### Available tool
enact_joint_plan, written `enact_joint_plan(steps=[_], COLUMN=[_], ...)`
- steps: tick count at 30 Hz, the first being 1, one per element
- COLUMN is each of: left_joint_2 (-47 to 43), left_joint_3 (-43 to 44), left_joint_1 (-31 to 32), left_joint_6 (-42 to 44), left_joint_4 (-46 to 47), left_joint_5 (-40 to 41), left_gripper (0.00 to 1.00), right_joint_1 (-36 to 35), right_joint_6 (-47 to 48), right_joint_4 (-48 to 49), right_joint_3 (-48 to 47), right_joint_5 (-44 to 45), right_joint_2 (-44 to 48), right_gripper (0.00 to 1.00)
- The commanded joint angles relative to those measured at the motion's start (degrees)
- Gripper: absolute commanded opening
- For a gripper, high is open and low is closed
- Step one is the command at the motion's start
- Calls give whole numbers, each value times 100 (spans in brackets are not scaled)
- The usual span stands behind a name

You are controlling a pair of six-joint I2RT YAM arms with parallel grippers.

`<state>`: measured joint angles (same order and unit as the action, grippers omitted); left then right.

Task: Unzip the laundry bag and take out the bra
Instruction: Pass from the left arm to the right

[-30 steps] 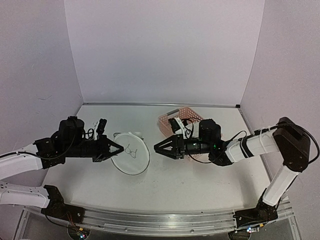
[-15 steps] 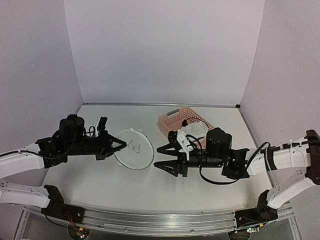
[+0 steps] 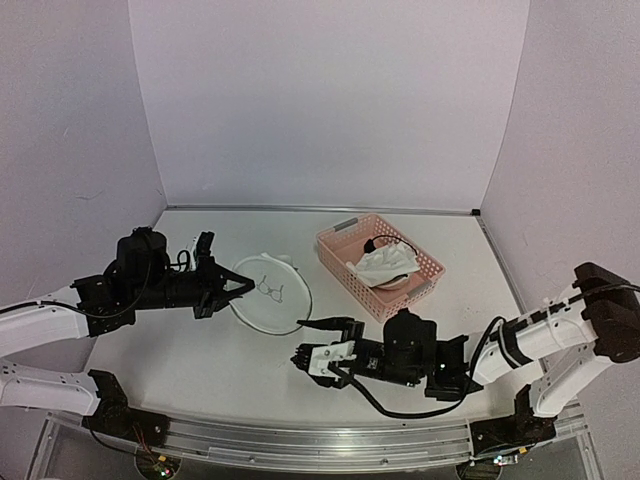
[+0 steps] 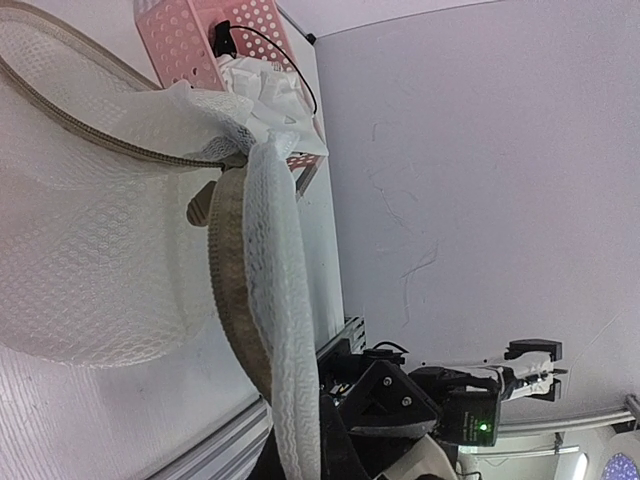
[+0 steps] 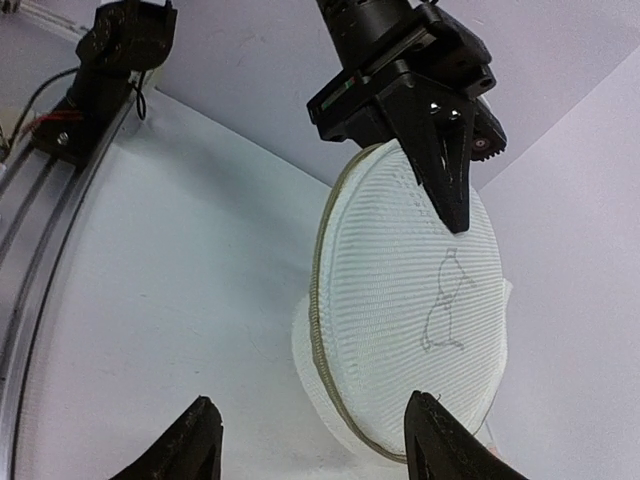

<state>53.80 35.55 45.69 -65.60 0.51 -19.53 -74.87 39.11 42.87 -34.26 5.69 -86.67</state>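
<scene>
Your left pincer (image 3: 242, 287) is clamped shut on the rim of the laundry bag (image 3: 272, 308), which tilts just beyond its tips, while your right pincer (image 3: 312, 352) gapes wide and empty facing that bag, the bra (image 3: 385, 265) lying in the pink basket (image 3: 330, 242), well apart from both.

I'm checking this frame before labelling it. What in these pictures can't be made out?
Laundry bag zipper: too small in the top view; the bag's drawn face hides it in the right wrist view.
Left claw fingertips: buried under mesh and cut by the bottom edge in the left wrist view.
Bra: its lower part hidden by the pink basket wall, top view.
</scene>
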Motion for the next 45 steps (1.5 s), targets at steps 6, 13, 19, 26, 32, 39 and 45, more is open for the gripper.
enact_joint_plan(steps=[6,13,19,26,32,39,45], left_joint_2=[-33,14,98,183,95,-360,-731], left_joint_3=[9,13,40,31,55,461,622], left_joint_1=[-25,-25,-25,-25,-23,-25,-25], left_joint_6=[-137,-146,-145,-113,48,759,1092], left_joint_4=[456,515,558,574,507,-789,-1483], left_joint_5=[-162,-231,-325,-342,-169,784,1292], left_gripper=[0,0,0,2,20,44,48], right_joint_1=[-403,-466,-467,-475,-476,-476,-476], right_joint_6=[1678,2258,2350,2190,1904,1648,1213], right_joint_4=[1768,2390,2720,2858,2864,2633,2094], right_joint_3=[-456,-881,-1044,-985,-769,-650,-614], right_joint_5=[1787,2313,2492,2590,2555,2610,2559], right_joint_2=[-902,-1524,-1819,-1774,-1503,-1137,-675], right_gripper=[65,63,56,5,0,0,0])
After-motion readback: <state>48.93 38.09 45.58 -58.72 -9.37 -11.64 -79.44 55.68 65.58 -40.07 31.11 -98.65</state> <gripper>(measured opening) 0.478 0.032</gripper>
